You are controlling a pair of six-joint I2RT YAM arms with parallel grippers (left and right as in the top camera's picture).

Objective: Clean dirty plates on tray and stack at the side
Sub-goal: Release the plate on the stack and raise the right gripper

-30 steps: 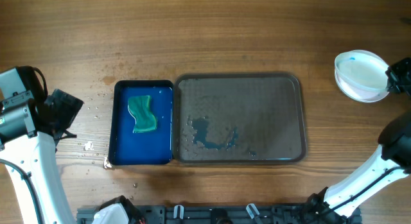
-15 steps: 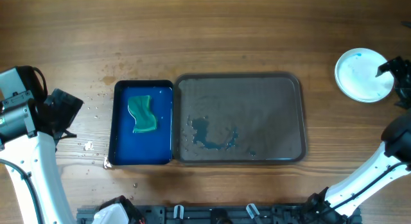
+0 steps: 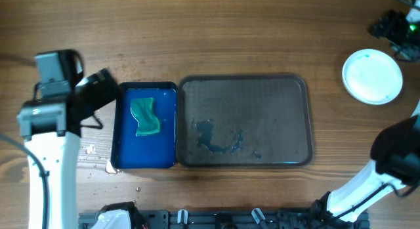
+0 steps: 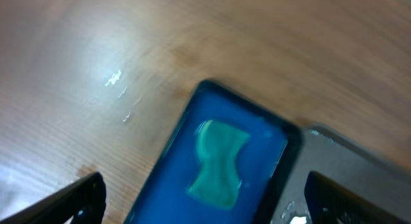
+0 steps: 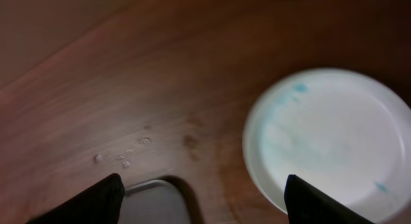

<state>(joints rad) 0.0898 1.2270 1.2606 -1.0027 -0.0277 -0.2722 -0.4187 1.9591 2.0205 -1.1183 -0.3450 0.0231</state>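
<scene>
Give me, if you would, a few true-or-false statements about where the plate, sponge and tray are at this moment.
1. The white plate lies on the grey tray. False: it lies on the wooden table, off to the tray's right.
2. The green sponge lies inside the blue tub. True.
3. A blue puddle sits on the tray. True.
4. The right jaws grip the plate. False: they stand open and apart from the plate, which lies flat on the table.
</scene>
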